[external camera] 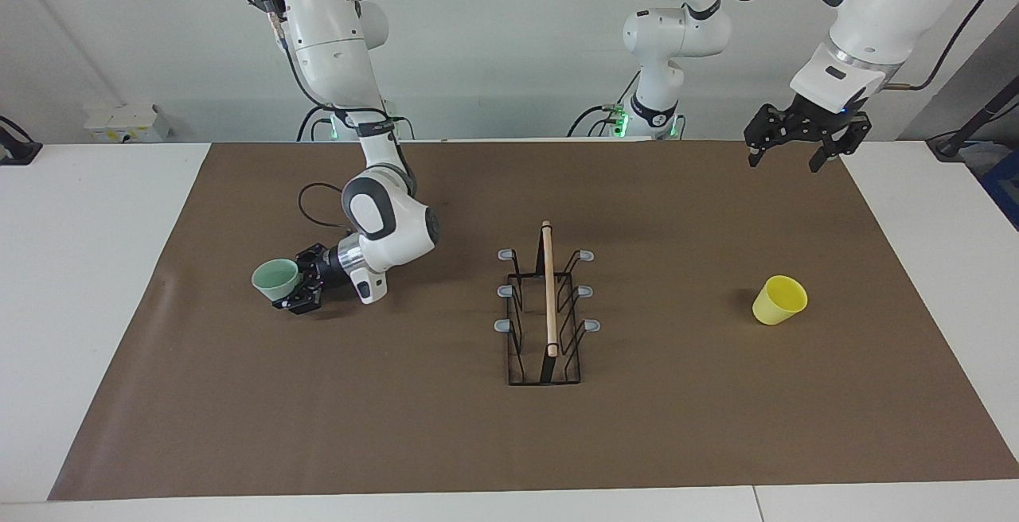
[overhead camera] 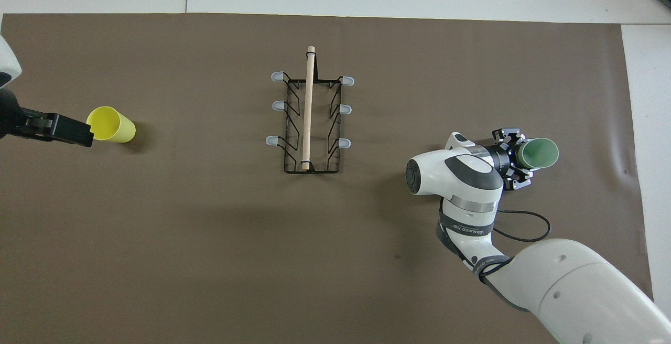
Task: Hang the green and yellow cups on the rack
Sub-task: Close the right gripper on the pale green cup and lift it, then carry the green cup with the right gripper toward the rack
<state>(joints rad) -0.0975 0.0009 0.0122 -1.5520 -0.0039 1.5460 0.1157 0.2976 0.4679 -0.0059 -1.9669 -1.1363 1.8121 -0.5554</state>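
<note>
Plenty of open mat all around the rack [external camera: 544, 311], which sits mid-table with nothing touching it. The yellow cup [external camera: 779, 300] stands well apart toward the left arm's end, while the right gripper [external camera: 301, 290] with the green cup [external camera: 276, 279] crowds the right arm's end.

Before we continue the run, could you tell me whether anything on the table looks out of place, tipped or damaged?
Nothing does. The yellow cup stands upright on the mat toward the left arm's end; the green cup is also roughly upright, gripped by the right gripper. The rack stands square with bare prongs. The left gripper waits open above the mat.
</note>
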